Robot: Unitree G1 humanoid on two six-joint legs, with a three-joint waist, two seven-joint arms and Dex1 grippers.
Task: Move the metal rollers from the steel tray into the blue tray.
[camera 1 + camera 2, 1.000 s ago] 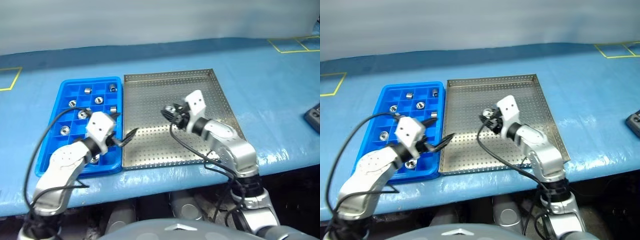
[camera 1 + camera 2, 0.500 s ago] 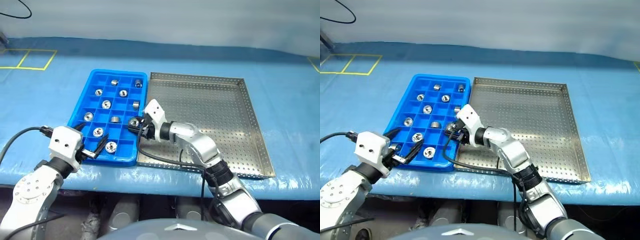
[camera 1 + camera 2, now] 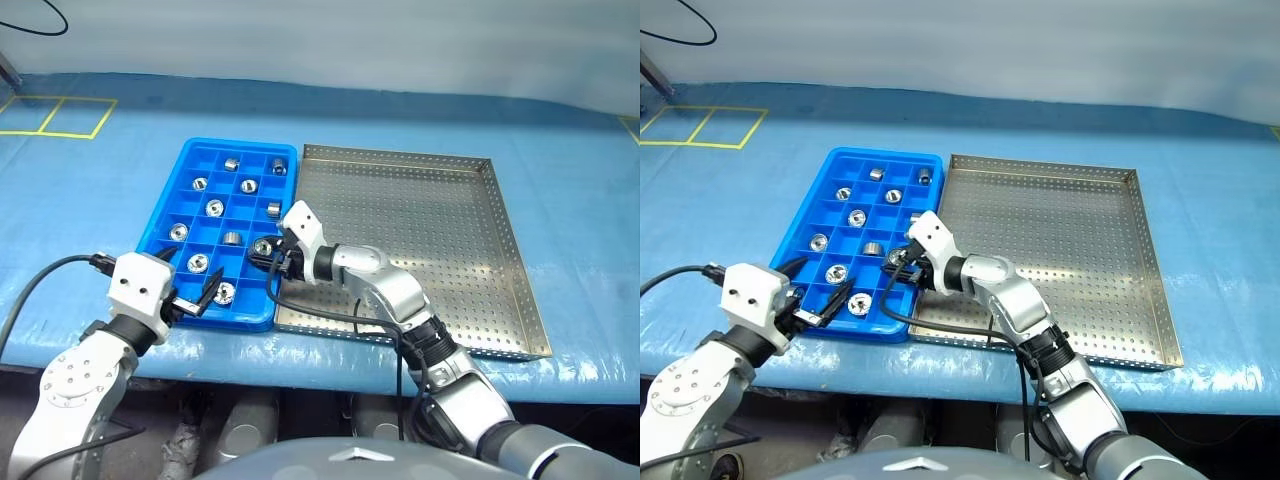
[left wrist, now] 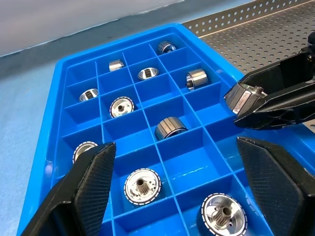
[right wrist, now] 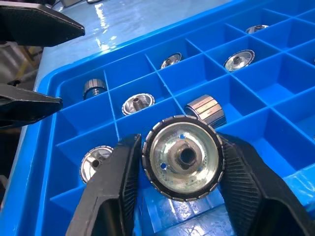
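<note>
Right hand (image 3: 266, 256) poised over the blue tray (image 3: 190, 166) at its edge beside the steel tray (image 3: 440, 240), fingers bracketing a roller (image 5: 181, 157) apparently still gripped, bore facing the wrist, an empty compartment directly below; left hand (image 3: 190, 298) spread, empty.

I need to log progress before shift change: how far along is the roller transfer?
Nearly done. Done: eleven metal rollers sit in the blue tray; the steel tray looks bare. In hand: the right gripper has another roller between its fingers above a compartment. Left: dropping it. The left gripper is open, idle.
</note>
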